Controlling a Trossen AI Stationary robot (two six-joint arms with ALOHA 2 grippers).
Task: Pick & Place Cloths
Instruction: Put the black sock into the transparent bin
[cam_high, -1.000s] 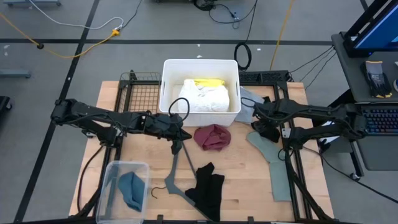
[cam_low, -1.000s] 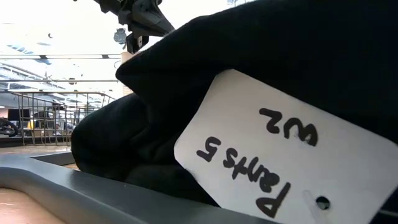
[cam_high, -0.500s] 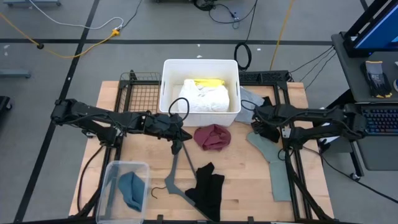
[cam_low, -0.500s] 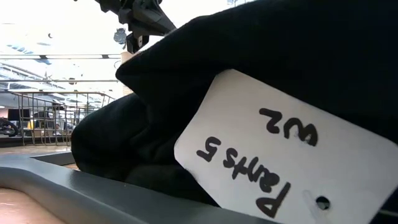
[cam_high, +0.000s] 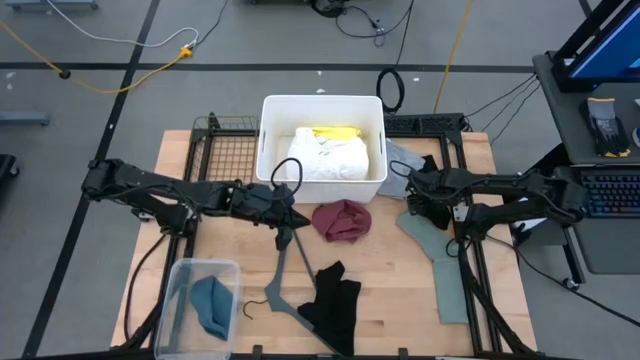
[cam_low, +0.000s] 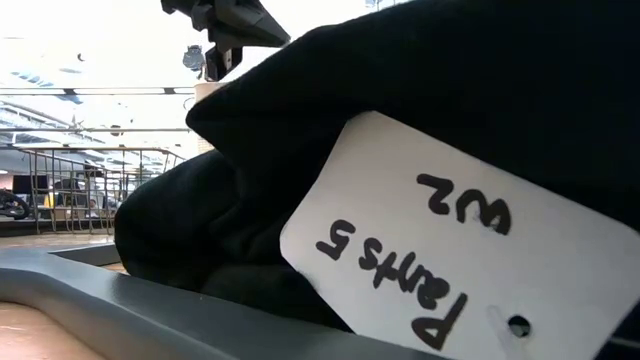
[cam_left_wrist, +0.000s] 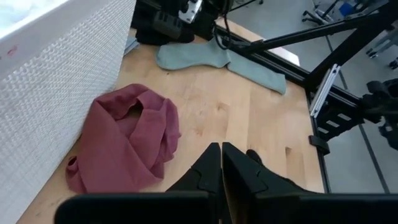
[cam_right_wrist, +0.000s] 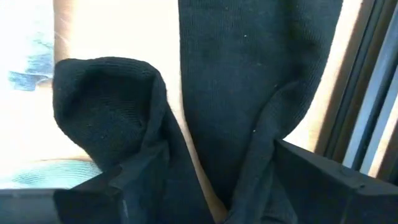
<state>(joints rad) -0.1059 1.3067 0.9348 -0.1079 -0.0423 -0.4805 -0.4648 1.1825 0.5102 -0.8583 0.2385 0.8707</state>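
Left gripper (cam_high: 291, 213) over mid-table just beside the bin (cam_high: 270, 140), fingers pressed together, nothing held; hanger (cam_high: 285, 262) lies right under it, maroon cloth (cam_high: 341, 219) just beside. Right gripper (cam_high: 412, 203) low at the bin's right side, fingers spread around a black cloth (cam_right_wrist: 249, 74), sage cloth (cam_high: 440, 262) touching alongside. White cloth (cam_high: 330, 155) and yellow cloth (cam_high: 335, 131) sit in the bin. Teal cloth (cam_high: 210, 303) in a clear tub (cam_high: 180, 275). Second black cloth (cam_high: 335, 298) at the front edge, its tag (cam_low: 440, 240) blocking the low view.
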